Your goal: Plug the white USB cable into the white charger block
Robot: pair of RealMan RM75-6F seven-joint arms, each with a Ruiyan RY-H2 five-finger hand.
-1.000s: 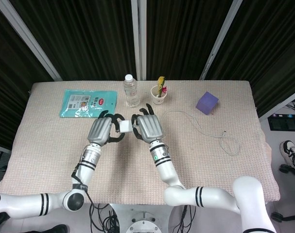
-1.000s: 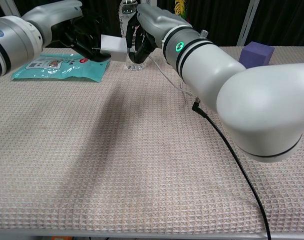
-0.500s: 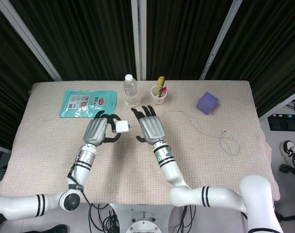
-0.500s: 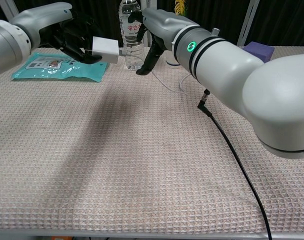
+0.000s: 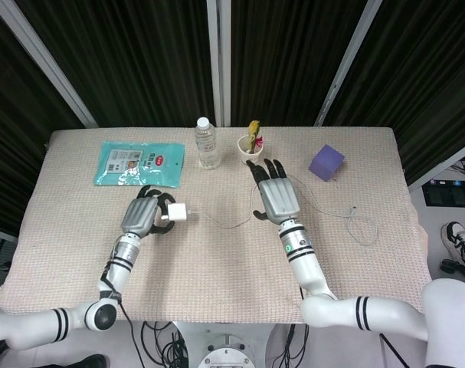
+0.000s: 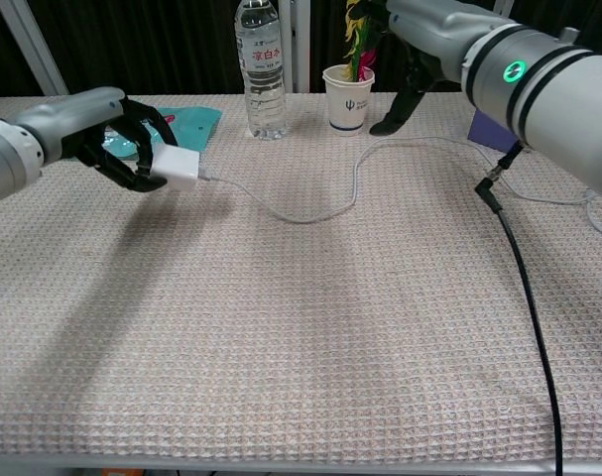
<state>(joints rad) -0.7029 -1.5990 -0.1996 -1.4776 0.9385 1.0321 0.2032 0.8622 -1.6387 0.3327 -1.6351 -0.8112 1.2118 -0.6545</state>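
1. Left robot hand (image 5: 145, 215): fingers curled around the charger (image 5: 176, 213), holding it just above the tabletop (image 5: 217, 261), port side toward the centre.
2. Right robot hand (image 5: 276, 195): fingers spread flat, nothing in it, hovering near the cup (image 5: 250, 150), apart from the cable.
3. Cable (image 6: 310, 213): running from the charger's face in a loose curve across the tabletop toward the right edge; plug apparently seated, though too small to confirm.
4. Progress: insertion judged done. Left to do, at most: setting the charger down and letting go.
5. Beyond: bottle (image 5: 207, 143), teal packet (image 5: 138, 162), purple block (image 5: 325, 162), all well apart.
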